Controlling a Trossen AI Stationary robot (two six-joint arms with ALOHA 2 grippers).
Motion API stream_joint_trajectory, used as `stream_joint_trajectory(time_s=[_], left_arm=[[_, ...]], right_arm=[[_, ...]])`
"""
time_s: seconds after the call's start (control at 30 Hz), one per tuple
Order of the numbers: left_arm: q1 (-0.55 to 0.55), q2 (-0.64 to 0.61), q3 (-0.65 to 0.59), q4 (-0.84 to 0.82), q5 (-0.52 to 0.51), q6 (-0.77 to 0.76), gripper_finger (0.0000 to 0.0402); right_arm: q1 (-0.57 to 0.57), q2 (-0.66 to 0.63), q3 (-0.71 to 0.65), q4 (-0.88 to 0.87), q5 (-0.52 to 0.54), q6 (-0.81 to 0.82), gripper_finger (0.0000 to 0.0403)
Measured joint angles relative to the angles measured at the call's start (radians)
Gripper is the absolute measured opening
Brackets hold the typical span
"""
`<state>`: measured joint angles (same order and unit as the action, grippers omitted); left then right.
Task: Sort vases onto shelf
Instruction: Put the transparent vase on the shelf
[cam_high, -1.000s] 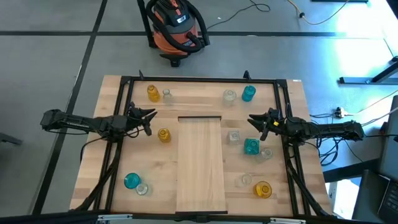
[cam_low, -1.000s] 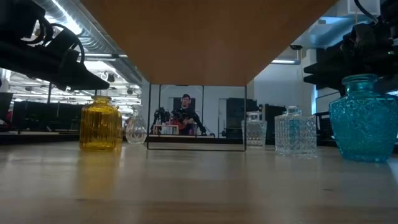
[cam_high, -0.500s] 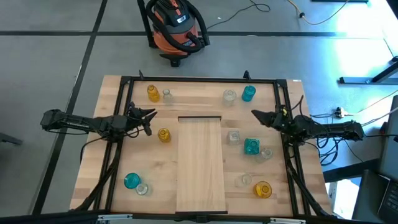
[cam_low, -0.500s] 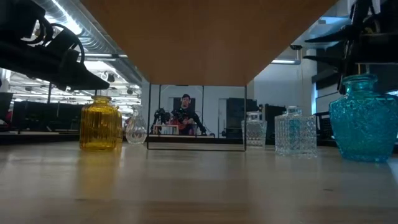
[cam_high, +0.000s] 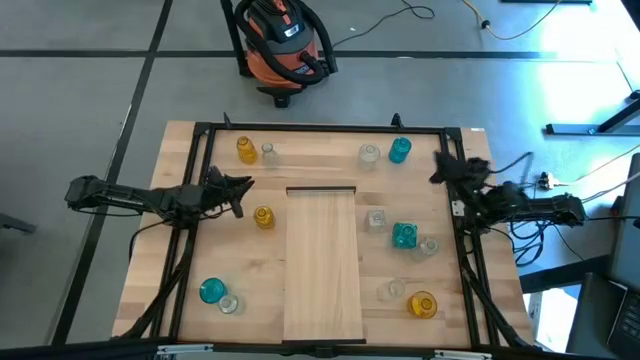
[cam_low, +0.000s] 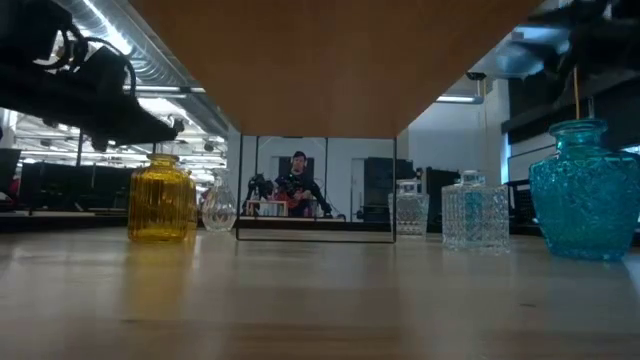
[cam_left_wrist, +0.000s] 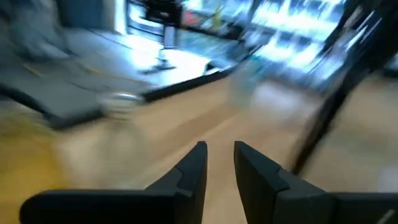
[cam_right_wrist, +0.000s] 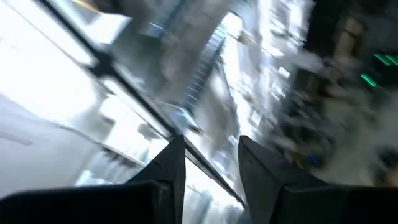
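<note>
Looking down on the shelf (cam_high: 322, 262), lying lengthwise along the middle of the worktop (cam_high: 330, 140), with its black bar (cam_high: 321, 188) at the far end.

Counting twelve vases, all standing on the worktop off the shelf:
- Beyond the bar end, to the left: an amber vase (cam_high: 245, 149) with a clear one (cam_high: 268, 152) just beside it.
- Beyond the bar end, to the right: a clear vase (cam_high: 369, 153) just beside a teal one (cam_high: 400, 150).
- Just left of the shelf, near the bar: a second amber vase (cam_high: 263, 216), standing alone.
- Left of the shelf, towards its near end: a teal vase (cam_high: 211, 290) with a small clear one (cam_high: 230, 303) beside it.
- Just right of the shelf: a clear square vase (cam_high: 376, 219), then a teal vase (cam_high: 404, 235) and a clear one (cam_high: 429, 246) farther out.
- Right of the shelf's near end: a clear vase (cam_high: 392, 290) and an amber one (cam_high: 422, 303), side by side.

Reaching in from the left with the left arm (cam_high: 130, 197), stopping near the shelf's bar corner, just beyond the lone amber vase; holding the left fingers (cam_left_wrist: 193, 171) slightly apart, gripping nothing.

Hanging the right arm (cam_high: 530, 208) well to the right of the shelf, over the black frame rail (cam_high: 462, 220) at the worktop's edge; keeping the right fingers (cam_right_wrist: 165, 168) apart with nothing between them, pointing up and away from the vases.

Standing on the floor beyond the worktop: an orange vacuum (cam_high: 280, 40).
</note>
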<state>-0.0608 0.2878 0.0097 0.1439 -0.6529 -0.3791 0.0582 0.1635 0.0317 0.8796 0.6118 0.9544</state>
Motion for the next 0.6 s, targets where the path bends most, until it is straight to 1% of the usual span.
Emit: stream_joint_trajectory(time_s=[0.03,0.1,0.17,0.2,0.27,0.33,0.43,0.47,0.5,0.6], left_arm=[[0.0,0.0,0.0,0.047,0.018,-0.059,0.0073],[0.0,0.0,0.0,0.141,0.011,-0.097,0.0073],[0.0,0.0,0.0,0.276,-0.03,-0.12,0.0073],[0.0,0.0,0.0,0.351,-0.058,-0.137,0.0073],[0.0,0.0,0.001,0.497,-0.115,-0.169,0.0073],[0.0,0.0,0.001,0.654,-0.144,-0.187,0.0073],[0.0,0.0,0.001,0.831,-0.13,-0.127,0.0073],[0.0,0.0,0.001,0.883,-0.111,-0.099,0.0073],[0.0,0.0,0.004,0.925,-0.088,-0.071,0.0073],[0.0,0.0,0.043,0.983,-0.02,-0.002,0.0073]], right_arm=[[0.0,0.011,0.03,0.03,-0.011,-0.067,0.0111],[0.0,0.045,0.123,0.026,-0.023,-0.207,0.0111],[0.0,0.115,0.263,-0.044,-0.041,-0.368,0.0111],[0.0,0.167,0.346,-0.106,-0.051,-0.458,0.0111],[0.0,0.314,0.529,-0.297,-0.046,-0.619,0.0111],[-0.001,0.473,0.712,-0.532,-0.019,-0.741,0.0111],[-0.049,0.732,0.989,-0.868,0.041,-0.822,0.0111],[-0.078,0.805,1.081,-0.998,0.025,-0.833,0.0111],[-0.11,0.876,1.172,-1.12,-0.025,-0.845,0.0111],[-0.204,1.12,1.436,-1.425,-0.223,-0.907,0.0111]])
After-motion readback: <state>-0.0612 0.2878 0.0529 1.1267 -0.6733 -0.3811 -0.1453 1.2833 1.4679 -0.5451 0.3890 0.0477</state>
